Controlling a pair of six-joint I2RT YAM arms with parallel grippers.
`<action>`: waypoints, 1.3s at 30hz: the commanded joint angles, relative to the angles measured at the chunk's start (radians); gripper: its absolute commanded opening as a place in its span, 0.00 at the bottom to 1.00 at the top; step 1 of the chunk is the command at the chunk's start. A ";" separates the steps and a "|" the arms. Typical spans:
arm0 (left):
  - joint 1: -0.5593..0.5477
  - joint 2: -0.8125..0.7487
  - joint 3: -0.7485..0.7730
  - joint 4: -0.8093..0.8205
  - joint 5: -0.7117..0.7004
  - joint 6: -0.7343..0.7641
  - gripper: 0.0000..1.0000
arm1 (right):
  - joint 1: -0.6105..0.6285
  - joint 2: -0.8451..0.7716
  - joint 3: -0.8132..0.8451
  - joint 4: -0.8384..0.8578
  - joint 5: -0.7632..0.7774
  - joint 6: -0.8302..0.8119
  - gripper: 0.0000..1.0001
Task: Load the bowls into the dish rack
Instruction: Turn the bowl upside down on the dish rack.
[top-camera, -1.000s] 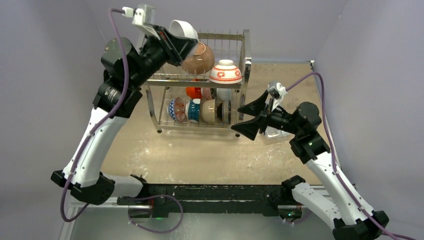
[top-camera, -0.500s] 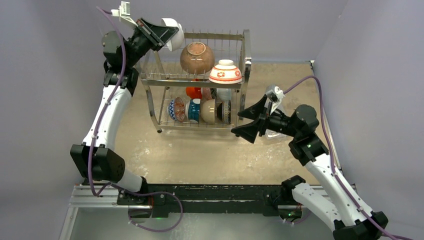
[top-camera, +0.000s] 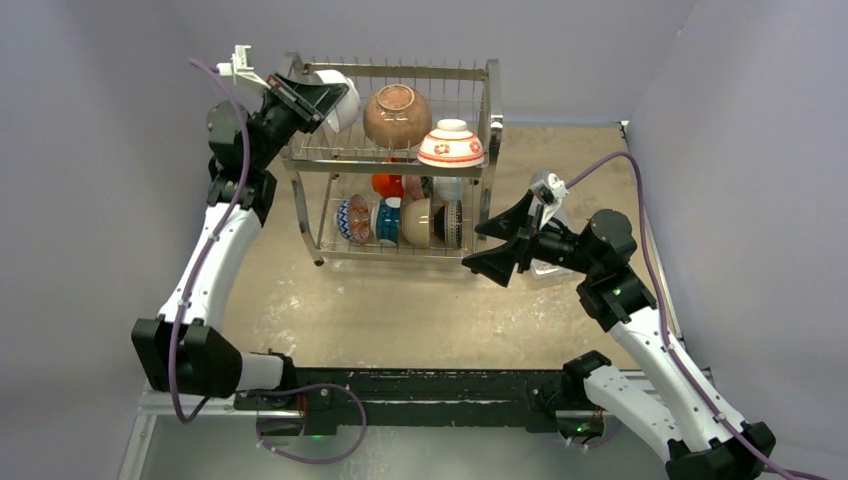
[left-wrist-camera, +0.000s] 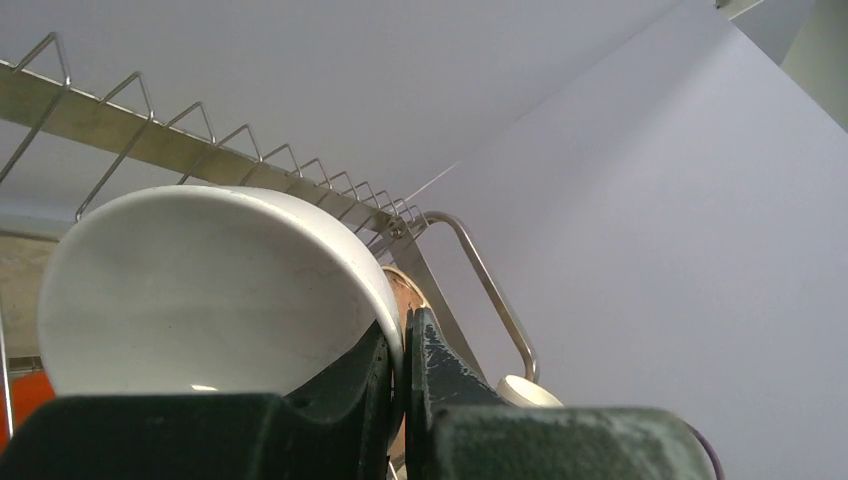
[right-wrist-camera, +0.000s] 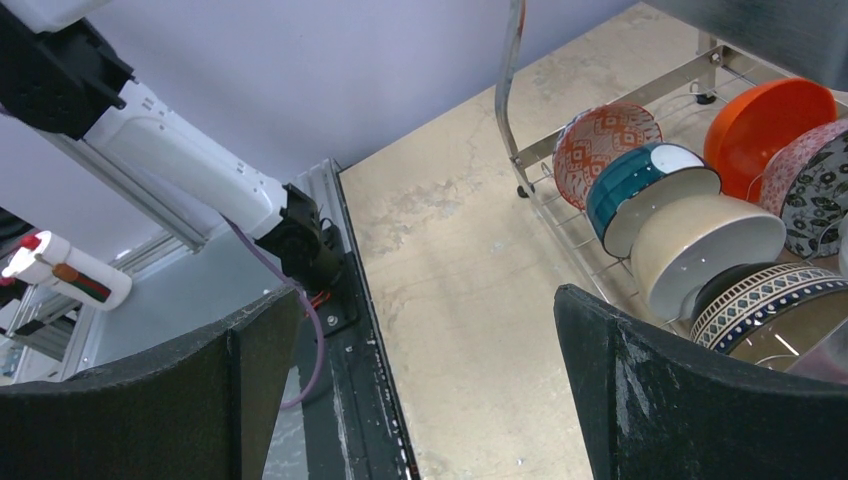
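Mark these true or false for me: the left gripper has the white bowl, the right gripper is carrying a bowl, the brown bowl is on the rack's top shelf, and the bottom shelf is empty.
1. The left gripper is shut on the white bowl. True.
2. The right gripper carries a bowl. False: it is open and holds nothing, beside the dish rack.
3. The brown bowl is on the top shelf. True; the red-and-white bowl is beside it.
4. The bottom shelf is empty. False: the orange bowl and several others stand there.
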 joint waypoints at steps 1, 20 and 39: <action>-0.002 -0.117 -0.073 0.023 -0.089 0.000 0.00 | 0.003 -0.001 -0.008 0.039 -0.010 0.001 0.99; -0.186 -0.267 -0.118 -0.262 -0.462 -0.028 0.00 | 0.004 -0.014 -0.010 0.020 -0.003 0.001 0.99; -0.294 -0.203 -0.024 -0.312 -0.538 0.016 0.00 | 0.004 -0.013 -0.026 0.038 -0.012 0.010 0.99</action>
